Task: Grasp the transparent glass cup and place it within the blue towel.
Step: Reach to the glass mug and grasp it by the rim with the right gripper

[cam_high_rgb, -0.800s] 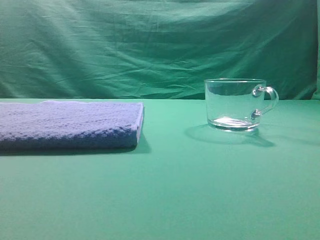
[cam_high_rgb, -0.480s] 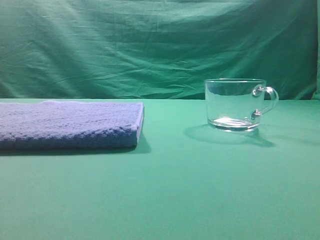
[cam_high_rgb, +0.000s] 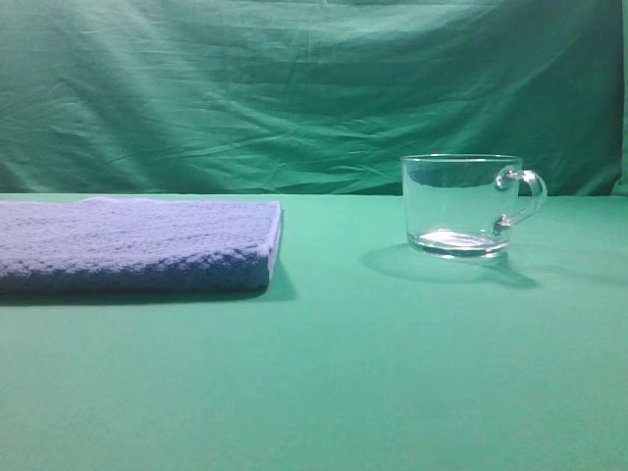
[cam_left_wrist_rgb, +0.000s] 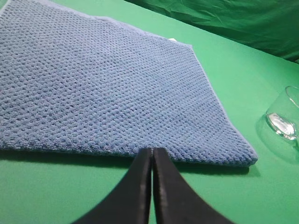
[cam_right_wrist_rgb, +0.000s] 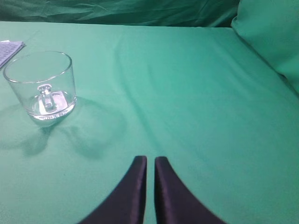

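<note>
L fingers clenched, empty, tips over near edge of blue towel. R fingers nearly shut, empty, well short of transparent glass cup, upright on green bench, apart from towel.

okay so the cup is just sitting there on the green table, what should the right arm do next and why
Probably open the right gripper and ease it toward the glass cup. Its jaws look nearly shut with nothing between them, and the cup stands upright, untouched, well apart from the blue towel, handle facing that gripper.
</note>
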You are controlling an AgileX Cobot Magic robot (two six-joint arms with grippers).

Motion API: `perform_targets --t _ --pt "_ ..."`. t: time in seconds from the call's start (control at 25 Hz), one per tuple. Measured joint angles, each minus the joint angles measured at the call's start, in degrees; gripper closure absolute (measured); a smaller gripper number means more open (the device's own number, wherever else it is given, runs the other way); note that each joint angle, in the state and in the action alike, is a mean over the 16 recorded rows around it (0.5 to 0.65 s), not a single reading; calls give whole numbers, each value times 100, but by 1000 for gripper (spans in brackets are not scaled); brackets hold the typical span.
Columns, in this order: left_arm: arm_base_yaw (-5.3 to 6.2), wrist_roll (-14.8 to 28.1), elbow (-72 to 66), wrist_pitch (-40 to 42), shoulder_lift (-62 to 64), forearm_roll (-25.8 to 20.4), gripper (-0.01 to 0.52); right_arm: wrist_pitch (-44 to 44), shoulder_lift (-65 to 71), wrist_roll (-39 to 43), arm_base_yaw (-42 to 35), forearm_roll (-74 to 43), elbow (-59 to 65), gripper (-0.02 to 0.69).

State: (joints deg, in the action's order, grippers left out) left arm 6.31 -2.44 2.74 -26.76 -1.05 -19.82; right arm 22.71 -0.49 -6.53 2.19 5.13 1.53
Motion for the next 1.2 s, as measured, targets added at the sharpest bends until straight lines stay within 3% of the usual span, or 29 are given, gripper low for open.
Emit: perform_targets --t 0.24,0.8,1.2 --pt "0 0 0 0 0 0 514 -158 0 0 0 -33 3 610" --pt "0 0 0 0 0 0 514 -1425 185 108 0 402 -302 610" --pt "0 0 0 0 0 0 514 -928 1376 98 0 661 -1479 610"
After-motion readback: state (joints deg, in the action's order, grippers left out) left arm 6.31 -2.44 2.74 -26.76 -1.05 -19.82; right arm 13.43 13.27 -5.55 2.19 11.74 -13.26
